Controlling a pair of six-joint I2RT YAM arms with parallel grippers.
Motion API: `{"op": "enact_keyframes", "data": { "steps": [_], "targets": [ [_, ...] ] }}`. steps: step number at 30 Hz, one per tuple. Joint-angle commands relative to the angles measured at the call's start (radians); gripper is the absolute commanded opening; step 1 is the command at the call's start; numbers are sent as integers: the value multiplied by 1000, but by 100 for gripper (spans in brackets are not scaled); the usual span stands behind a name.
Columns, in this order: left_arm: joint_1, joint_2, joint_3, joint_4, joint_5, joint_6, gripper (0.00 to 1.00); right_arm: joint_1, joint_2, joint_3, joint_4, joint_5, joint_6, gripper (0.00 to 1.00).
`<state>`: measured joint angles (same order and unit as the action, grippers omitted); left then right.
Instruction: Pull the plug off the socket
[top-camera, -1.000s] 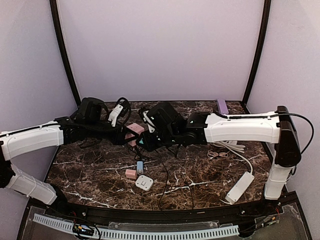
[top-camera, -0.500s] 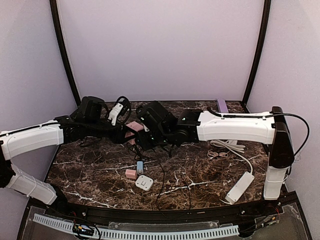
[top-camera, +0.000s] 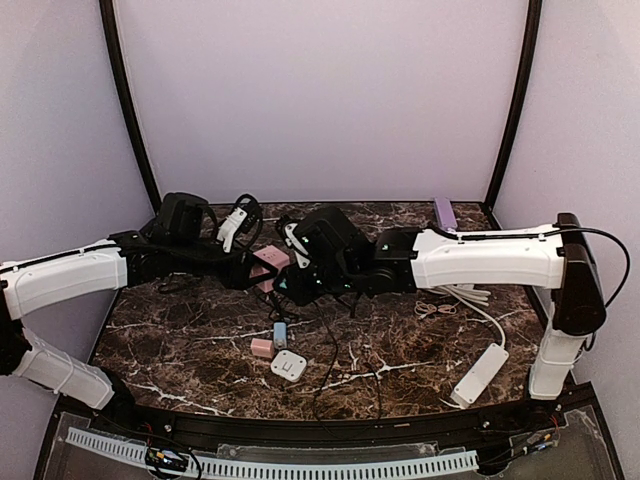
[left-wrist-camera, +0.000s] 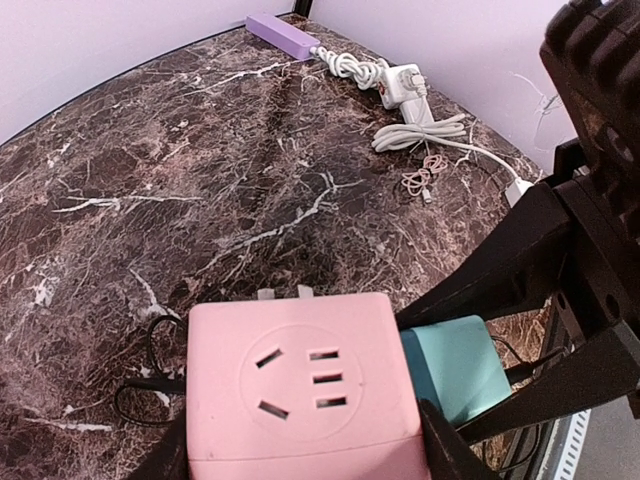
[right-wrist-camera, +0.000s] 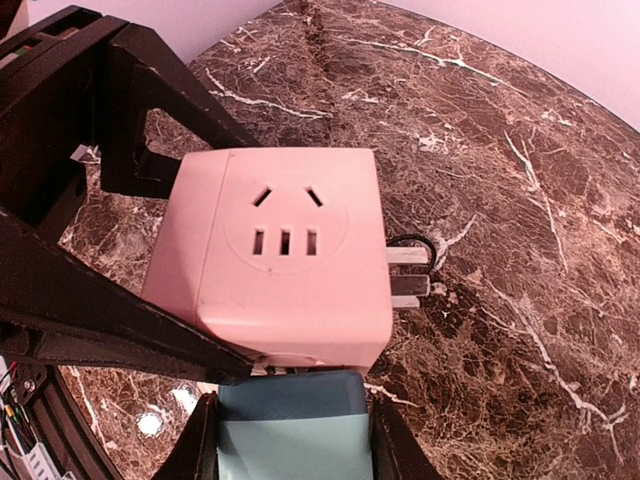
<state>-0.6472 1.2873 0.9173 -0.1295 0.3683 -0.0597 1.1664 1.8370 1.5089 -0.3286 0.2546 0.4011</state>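
Socket: the pink cube socket (top-camera: 268, 262) is held off the table (top-camera: 180, 345), left of centre and towards the far side, between the two wrists.
Socket faces: one face with a round outlet panel shows to each wrist camera (left-wrist-camera: 300, 385) (right-wrist-camera: 275, 250); two metal prongs (right-wrist-camera: 408, 275) stick out of another side.
Left gripper: the left gripper (top-camera: 250, 268) (left-wrist-camera: 300, 452) is clamped on the socket, one black finger on each side of the cube.
Plug: the teal plug (left-wrist-camera: 450, 365) (right-wrist-camera: 290, 420) sits against the right-hand face of the socket; whether its pins are seated cannot be told.
Right gripper: the right gripper (top-camera: 290, 282) (right-wrist-camera: 290, 445) is closed on the plug, its fingers flanking the teal body.
Near centre of table: a flat pink block (top-camera: 261, 347) and a white square adapter (top-camera: 288, 365) lie just beside each other, well apart from the socket.
Right side: a white power strip (top-camera: 480, 372) lies near the right arm's base; a purple strip (top-camera: 444, 212) lies at the far edge.
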Motion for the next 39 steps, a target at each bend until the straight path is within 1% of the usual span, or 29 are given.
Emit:
{"op": "enact_keyframes", "data": {
  "steps": [1, 7, 12, 17, 21, 25, 27, 39],
  "targets": [
    [-10, -27, 5, 34, 183, 18, 1, -15, -45, -45, 130, -110, -98, 0],
    [-11, -26, 8, 31, 193, 21, 0, -20, -53, -64, 154, -162, -117, 0],
    [-11, -28, 10, 21, 149, 23, 1, -19, -49, -64, 164, -155, -102, 0],
    [-11, -29, 14, -3, 45, 17, 1, -20, -31, -28, 92, -63, -36, 0],
    [-10, -32, 14, -13, -36, 12, 1, -20, -9, 10, 19, -20, 28, 0],
    [-11, -44, 9, -19, -111, 9, 1, -38, 30, 81, -96, -5, 119, 0],
    [-11, -52, 6, -24, -147, 7, 1, -49, 40, 93, -126, -16, 146, 0],
    [-7, -52, 5, -32, -215, -10, 1, -90, 43, 98, -179, -33, 215, 0]
  ]
}}
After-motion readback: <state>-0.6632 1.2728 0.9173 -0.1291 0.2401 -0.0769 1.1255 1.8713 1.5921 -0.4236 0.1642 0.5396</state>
